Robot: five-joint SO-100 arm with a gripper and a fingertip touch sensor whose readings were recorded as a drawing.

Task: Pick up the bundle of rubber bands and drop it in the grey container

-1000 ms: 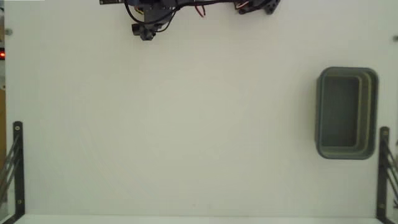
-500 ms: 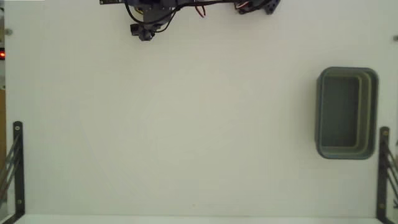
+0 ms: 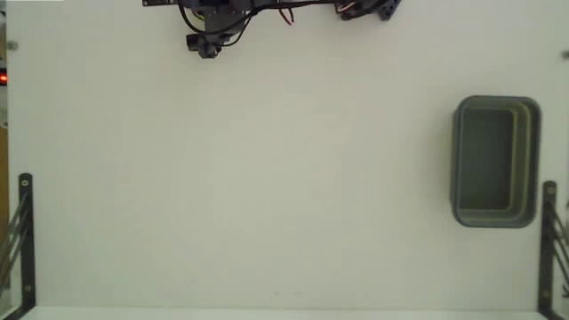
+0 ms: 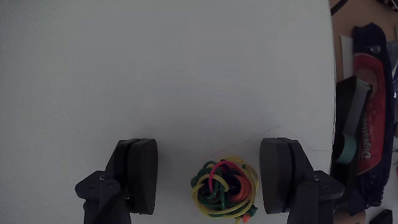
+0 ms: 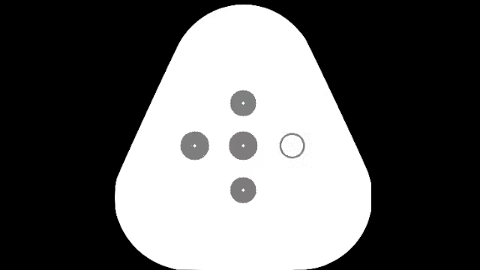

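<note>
Through my wrist view my gripper (image 4: 214,171) stands wide open, its two dark fingers (image 4: 142,176) planted on either side of the lower frame; the bundle of rubber bands (image 4: 224,189) lies on the white table (image 4: 168,74) between them, a small tangle of yellow, green, red and orange loops; it sits nearer the finger on the right of that view, just beside it and perhaps brushing it, with a clear gap of bare table to the finger on the left; nothing is clamped, and the bundle rests flat on the surface. At the right edge of the wrist view the table ends, and beyond it lies dark clutter with a red label (image 4: 367,106) that I cannot make out. In the fixed view my arm (image 3: 213,22) shows only as a dark mass with wires at the top edge, left of centre; the bundle is not visible there; the grey container (image 3: 495,162) stands by the right edge of the table, well apart from my arm, upright.
</note>
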